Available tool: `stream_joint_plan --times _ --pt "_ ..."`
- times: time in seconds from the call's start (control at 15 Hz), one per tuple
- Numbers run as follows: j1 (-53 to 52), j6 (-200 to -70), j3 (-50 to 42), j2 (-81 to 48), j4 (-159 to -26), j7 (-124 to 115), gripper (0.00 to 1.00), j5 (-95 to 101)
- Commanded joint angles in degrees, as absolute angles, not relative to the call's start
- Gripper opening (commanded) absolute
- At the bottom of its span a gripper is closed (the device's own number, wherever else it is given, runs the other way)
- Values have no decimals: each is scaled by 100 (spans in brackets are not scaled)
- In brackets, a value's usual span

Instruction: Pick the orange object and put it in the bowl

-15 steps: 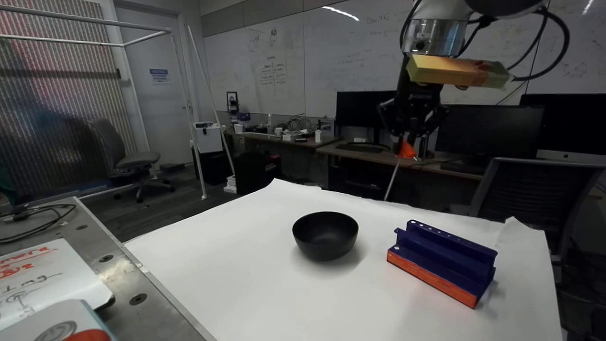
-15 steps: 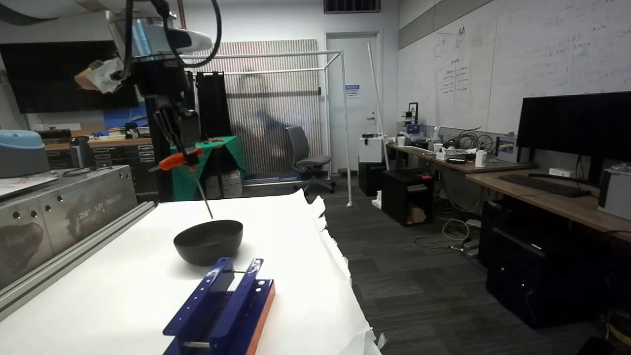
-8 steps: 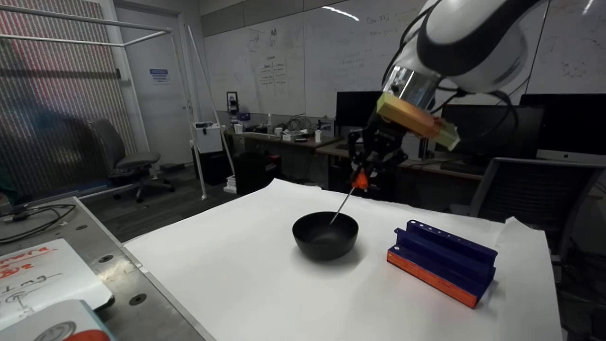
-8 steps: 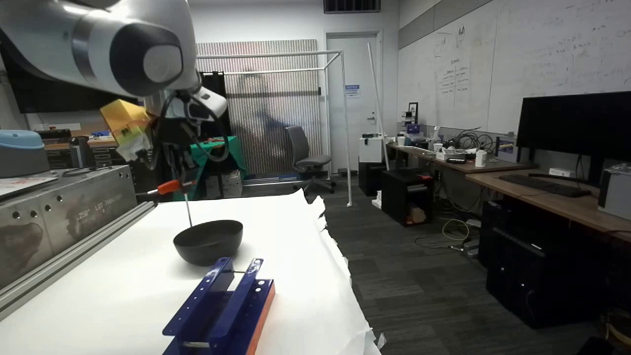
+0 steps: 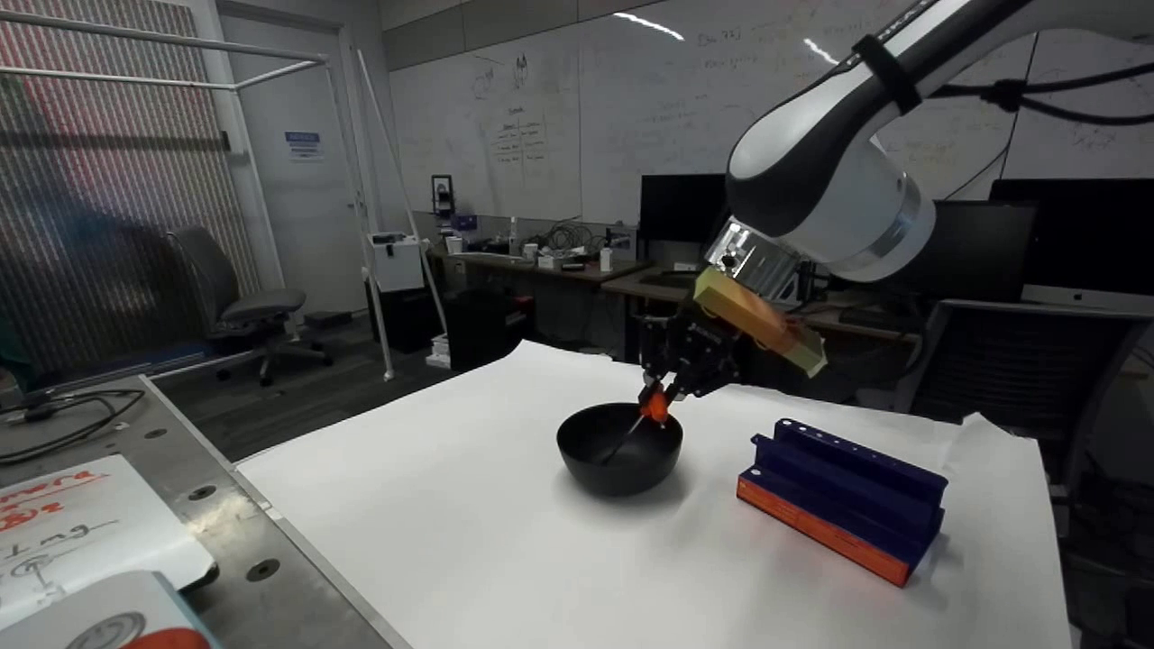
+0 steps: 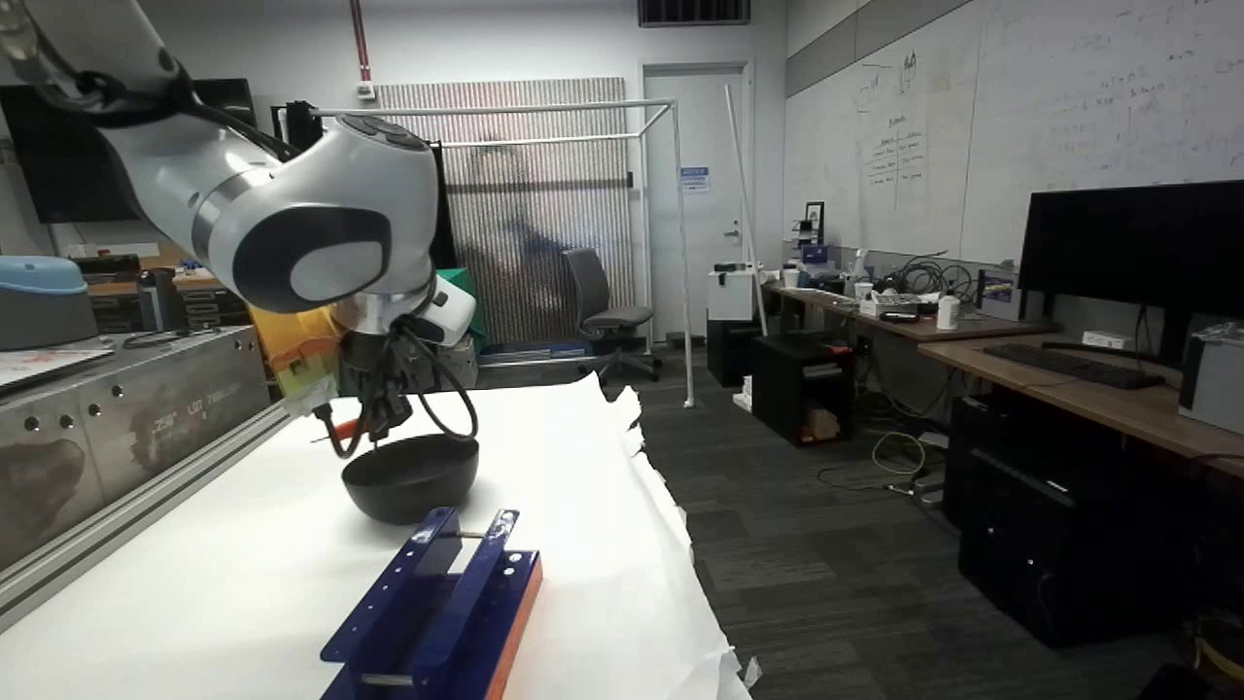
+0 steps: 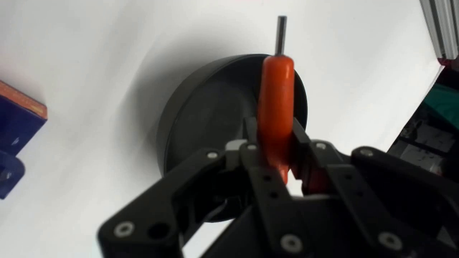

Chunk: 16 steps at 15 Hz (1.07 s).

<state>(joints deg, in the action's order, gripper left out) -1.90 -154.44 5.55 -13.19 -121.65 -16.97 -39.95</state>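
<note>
The jaws are clenched on the orange object (image 7: 276, 96): the wrist view shows its thick handle pressed between them, touched on 2 sides. From the handle's end a short metal stub (image 7: 281, 34) sticks out, seen against the white surface (image 5: 433, 541) past the rim of the black bowl (image 5: 618, 478).

The long thin shaft (image 5: 624, 440) is mostly lost in that view; in an exterior view it runs aslant from the handle down inside the bowl, which stands upright. Whether the tip touches the inner wall is not clear. The handle itself is up by the rim, in the jaws' grasp. In an exterior view a dark cable (image 6: 332, 436) crosses in front of the handle, and the bowl's near wall hides the lower shaft.

The blue box (image 5: 843, 491) sits near the bowl, apart from it. In an exterior view 2 thin metal rods (image 6: 389, 680) span the gap between its uprights (image 6: 391, 583); the wrist view catches only part of it. In both exterior views a yellow and orange block (image 5: 757, 320) is on the arm (image 5: 847, 216) just above the jaws.
</note>
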Motion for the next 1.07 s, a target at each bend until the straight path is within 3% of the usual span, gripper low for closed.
stream_joint_plan --times 0.0,0.47,0.67,1.0 --pt "-19 -15378 644 -1526 -11904 -1152 47 -4594" --pt "64 -14582 541 -1326 -11779 -1068 100 -4843" --pt "-53 -14018 432 -962 -11754 -1567 100 -4509" --pt "-77 -11545 378 -385 -11399 -2909 100 -3935"
